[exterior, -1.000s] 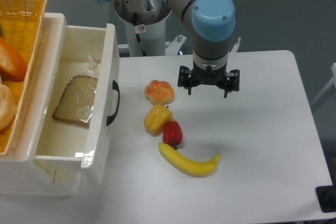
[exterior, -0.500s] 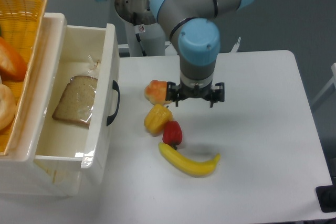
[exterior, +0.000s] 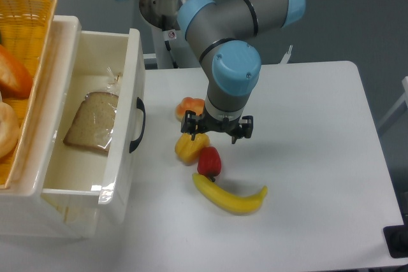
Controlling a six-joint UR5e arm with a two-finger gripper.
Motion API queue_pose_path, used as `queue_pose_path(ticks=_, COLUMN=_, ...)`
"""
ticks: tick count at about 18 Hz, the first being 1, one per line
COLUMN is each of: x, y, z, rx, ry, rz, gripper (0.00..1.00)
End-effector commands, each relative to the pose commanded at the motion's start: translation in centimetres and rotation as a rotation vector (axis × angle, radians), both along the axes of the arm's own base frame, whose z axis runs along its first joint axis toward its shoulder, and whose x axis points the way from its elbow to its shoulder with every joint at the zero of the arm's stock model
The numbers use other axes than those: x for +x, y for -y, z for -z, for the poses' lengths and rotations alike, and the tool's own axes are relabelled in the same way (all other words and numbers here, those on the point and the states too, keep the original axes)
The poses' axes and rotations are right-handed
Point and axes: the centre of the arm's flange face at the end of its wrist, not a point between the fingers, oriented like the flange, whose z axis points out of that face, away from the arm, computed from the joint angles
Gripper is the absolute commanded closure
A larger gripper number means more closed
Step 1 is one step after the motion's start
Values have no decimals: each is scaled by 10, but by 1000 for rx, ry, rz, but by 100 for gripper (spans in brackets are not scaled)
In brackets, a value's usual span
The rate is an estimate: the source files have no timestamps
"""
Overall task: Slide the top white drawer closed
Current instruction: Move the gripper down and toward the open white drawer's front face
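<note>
Over the last second the pincer point(exterior: 217, 132), jaws apart and empty, has travelled left above the yellow pepper point(exterior: 189, 147) toward the top white drawer point(exterior: 121, 125), which stands pulled out at the table's point(exterior: 319, 157) left, unpushed.

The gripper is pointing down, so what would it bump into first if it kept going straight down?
Probably the yellow pepper or the red pepper: the gripper hangs well above them with its fingers spread. With one view, depth is unclear, so it might reach the white table between them instead.

A lab: bare white table point(exterior: 319, 157), grey backdrop, pedestal-mounted arm point(exterior: 226, 42).
</note>
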Motion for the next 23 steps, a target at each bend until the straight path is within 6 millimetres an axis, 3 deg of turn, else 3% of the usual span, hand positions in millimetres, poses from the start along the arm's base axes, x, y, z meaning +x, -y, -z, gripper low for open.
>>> queue_pose_path(ticks=5, x=8, y=1, z=15, rx=1, ry=42, rz=2, gripper=0)
queue_pose_path(ticks=9, x=24, y=-10, z=17, rx=27, ry=74, rz=21, gripper=0)
queue_pose_path(ticks=23, x=41, y=-22, z=16, rx=53, ry=98, rz=44, gripper=0)
